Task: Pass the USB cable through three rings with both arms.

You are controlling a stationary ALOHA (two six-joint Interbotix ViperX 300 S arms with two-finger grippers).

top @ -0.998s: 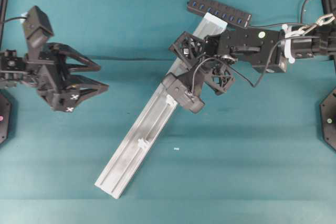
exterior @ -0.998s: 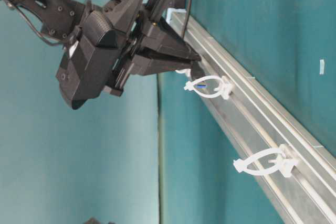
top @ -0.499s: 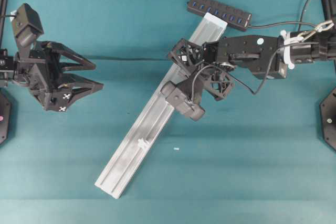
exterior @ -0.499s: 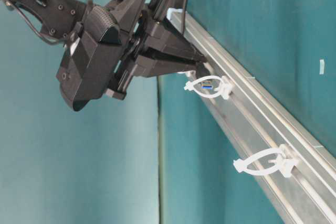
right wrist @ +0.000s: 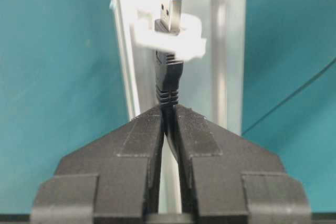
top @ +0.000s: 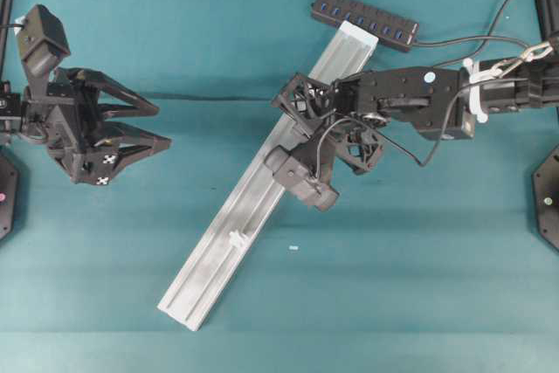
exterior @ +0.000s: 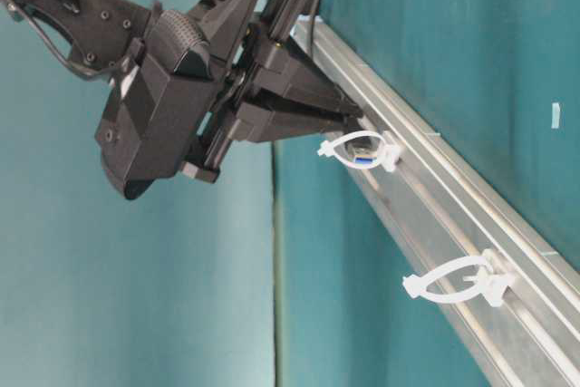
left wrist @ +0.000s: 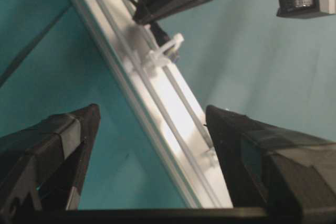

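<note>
The USB cable (right wrist: 167, 85) is pinched just behind its plug by the right gripper (right wrist: 169, 124), the silver tip poked through a ring (right wrist: 170, 38) midway along the rail (top: 223, 242). The left gripper (top: 157, 124) is held agape, well apart, near the table's left edge.

right end effector (exterior: 349, 120), USB plug (exterior: 364, 153) inside ring (exterior: 358, 149)

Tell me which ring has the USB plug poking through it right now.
The middle ring at the right tool: the plug sits inside it. The lower ring is empty.
</note>
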